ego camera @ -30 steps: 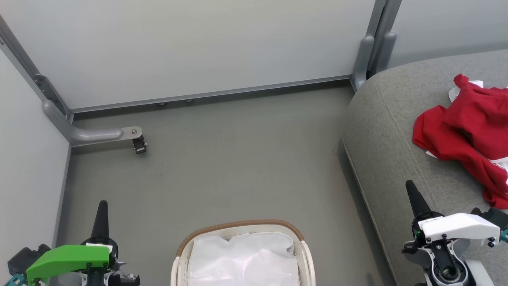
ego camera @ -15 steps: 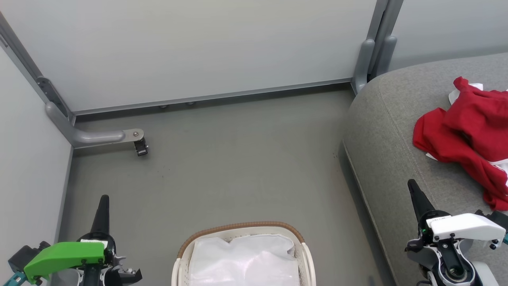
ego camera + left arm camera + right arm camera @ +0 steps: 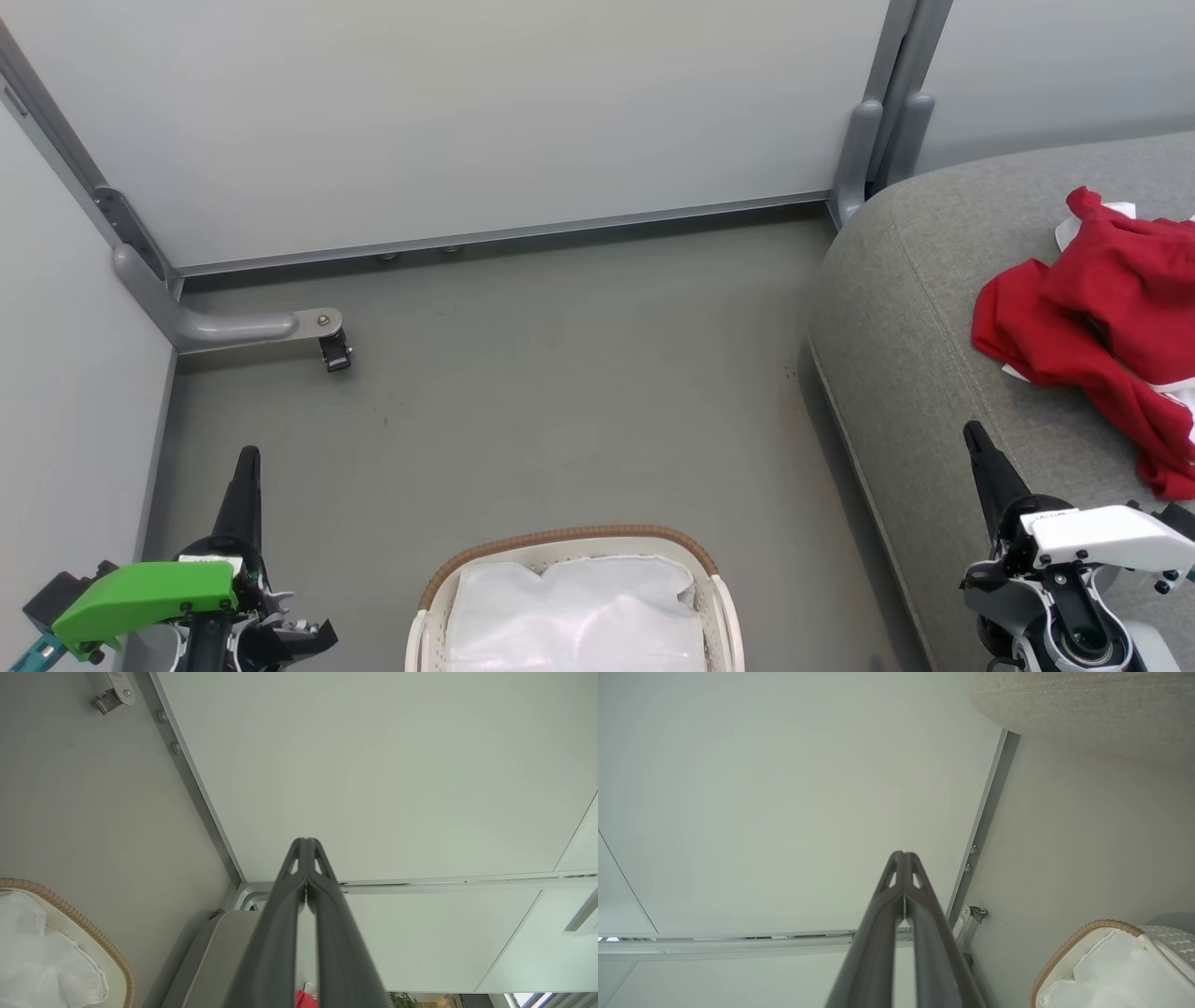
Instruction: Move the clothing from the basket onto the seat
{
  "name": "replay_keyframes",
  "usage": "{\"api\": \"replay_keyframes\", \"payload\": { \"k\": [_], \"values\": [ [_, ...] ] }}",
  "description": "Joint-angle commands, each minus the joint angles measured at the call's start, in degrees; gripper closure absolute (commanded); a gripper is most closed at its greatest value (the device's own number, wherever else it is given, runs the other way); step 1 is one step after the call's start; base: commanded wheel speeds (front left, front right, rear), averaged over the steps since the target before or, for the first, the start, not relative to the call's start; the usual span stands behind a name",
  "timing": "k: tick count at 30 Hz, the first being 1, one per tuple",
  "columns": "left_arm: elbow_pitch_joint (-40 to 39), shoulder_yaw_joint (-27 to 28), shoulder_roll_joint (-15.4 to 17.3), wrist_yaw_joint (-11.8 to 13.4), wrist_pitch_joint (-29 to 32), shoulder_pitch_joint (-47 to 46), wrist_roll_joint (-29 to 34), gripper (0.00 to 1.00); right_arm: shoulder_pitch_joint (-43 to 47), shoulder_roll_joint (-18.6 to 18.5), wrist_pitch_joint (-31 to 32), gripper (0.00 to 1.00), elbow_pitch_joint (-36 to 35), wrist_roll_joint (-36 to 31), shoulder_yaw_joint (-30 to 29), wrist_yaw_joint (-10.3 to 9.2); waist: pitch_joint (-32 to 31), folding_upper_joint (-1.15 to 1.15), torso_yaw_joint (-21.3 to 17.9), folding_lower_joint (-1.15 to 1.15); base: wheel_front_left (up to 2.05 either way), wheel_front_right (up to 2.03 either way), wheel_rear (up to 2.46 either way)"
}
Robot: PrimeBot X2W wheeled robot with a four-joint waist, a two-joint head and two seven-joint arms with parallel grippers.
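The red clothing [image 3: 1106, 327] with white panels lies crumpled on the grey seat [image 3: 934, 308] at the right of the head view. The white basket [image 3: 569, 597] with its tan rim stands on the floor at the bottom centre, and inside it I see just the white liner. My left gripper [image 3: 247, 457] is shut and holds nothing, at the lower left beside the basket. My right gripper [image 3: 974, 431] is shut and holds nothing, over the seat's front part, apart from the clothing. In the wrist views the left gripper [image 3: 306, 841] and right gripper [image 3: 902, 854] have their fingers pressed together.
Pale wall panels close off the back and left. A grey metal bracket with a small caster [image 3: 331, 347] sticks out over the grey floor [image 3: 560, 392] at the left. A grey post [image 3: 864, 140] stands by the seat's far corner.
The whole picture has shifted slightly down, so the camera moved. Both grippers sit about where they were, shut throughout. The clothing stays on the seat.
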Motion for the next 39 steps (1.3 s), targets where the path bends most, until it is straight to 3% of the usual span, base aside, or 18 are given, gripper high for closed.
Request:
{"api": "replay_keyframes", "payload": {
  "k": [1,14,39],
  "values": [
    [-0.46,0.18,0.01,-0.02,0.44,-1.03,-1.26,1.0,0.5,-0.35,0.42,1.0,-0.44,1.24,-0.34,-0.03,-0.07,0.0,0.03,0.0,0.0,0.0,0.0],
    [-0.95,0.19,-0.07,-0.02,1.72,-1.32,-5.94,1.0,0.88,-0.39,1.7,1.0,-1.04,5.92,-1.0,-0.03,-0.63,0.0,0.2,0.0,0.0,0.0,0.0],
    [-0.88,0.16,-0.04,-0.02,1.72,-1.18,-5.78,1.0,0.89,-0.38,1.67,1.0,-0.99,5.83,-0.96,-0.03,-0.64,0.0,0.21,0.0,0.0,0.0,0.0]
  ]
}}
